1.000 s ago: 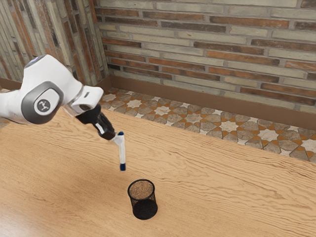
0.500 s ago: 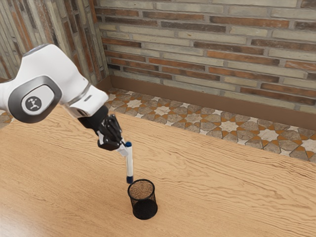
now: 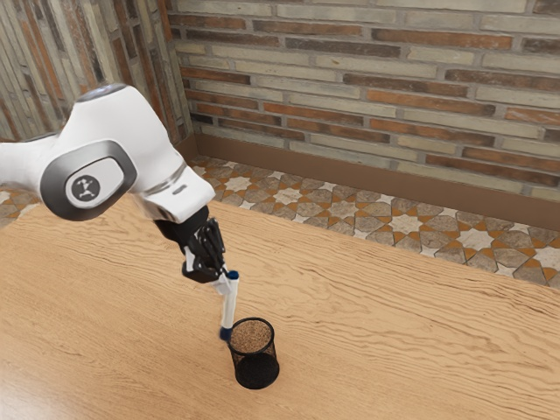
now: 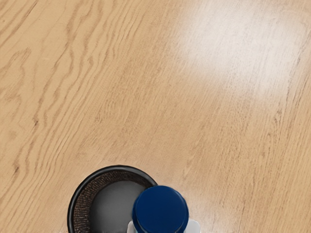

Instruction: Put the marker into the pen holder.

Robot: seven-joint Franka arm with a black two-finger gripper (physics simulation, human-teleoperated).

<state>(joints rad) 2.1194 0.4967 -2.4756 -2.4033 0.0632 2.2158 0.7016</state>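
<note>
1. Clearly, your gripper (image 3: 226, 283) is clamped around the marker (image 3: 230, 303), near its upper end.
2. It hangs below your gripper, slightly tilted, lower tip by the pen holder's (image 3: 255, 353) rim.

Table (image 3: 394, 337), light wood finish, wavy dark grain, pale sheen on part of the surface, one round black mesh pen holder (image 3: 256, 371) standing upright directly on it, open end up, dark base inside
</note>
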